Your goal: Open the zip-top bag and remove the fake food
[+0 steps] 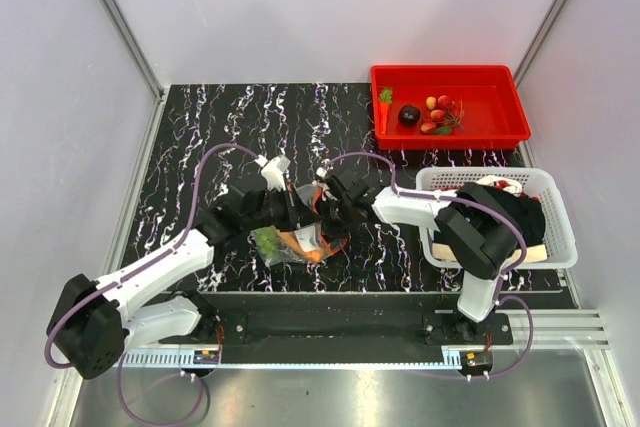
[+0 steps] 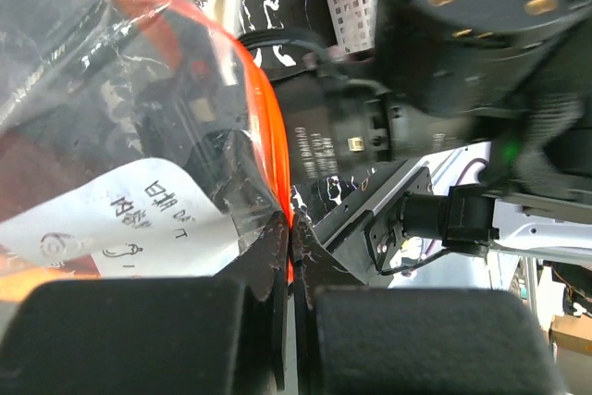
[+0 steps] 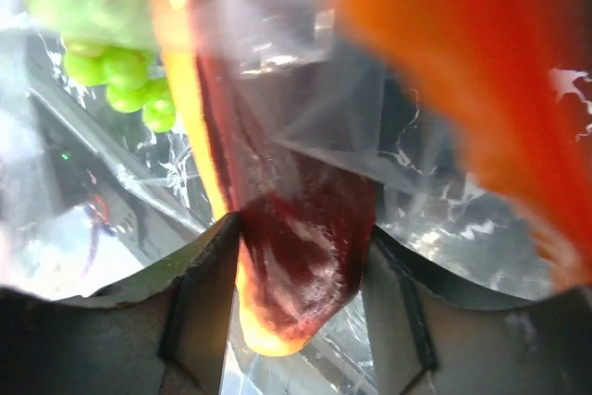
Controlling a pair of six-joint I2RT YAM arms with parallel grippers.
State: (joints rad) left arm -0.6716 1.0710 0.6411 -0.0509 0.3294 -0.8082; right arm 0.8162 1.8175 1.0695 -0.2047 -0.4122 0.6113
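Observation:
The clear zip-top bag point(image 1: 290, 243) is held above the marbled table between both grippers. My left gripper point(image 1: 300, 212) is shut on its orange-red zip strip point(image 2: 268, 127); the white label point(image 2: 129, 219) shows beside my left gripper point(image 2: 291, 224). My right gripper point(image 1: 322, 209) reaches into the bag's mouth. In the right wrist view my right gripper point(image 3: 301, 228) is closing its jaws around a dark red and orange food piece point(image 3: 305, 265). A green grape-like cluster point(image 3: 120, 71) lies further in the bag and also shows from the top point(image 1: 267, 241).
A red tray point(image 1: 450, 72) at the back right holds a carrot point(image 1: 384, 107), a dark purple round piece point(image 1: 409, 115) and red tomatoes point(image 1: 442, 112). A white mesh basket point(image 1: 560, 237) with dark items stands right of the right arm.

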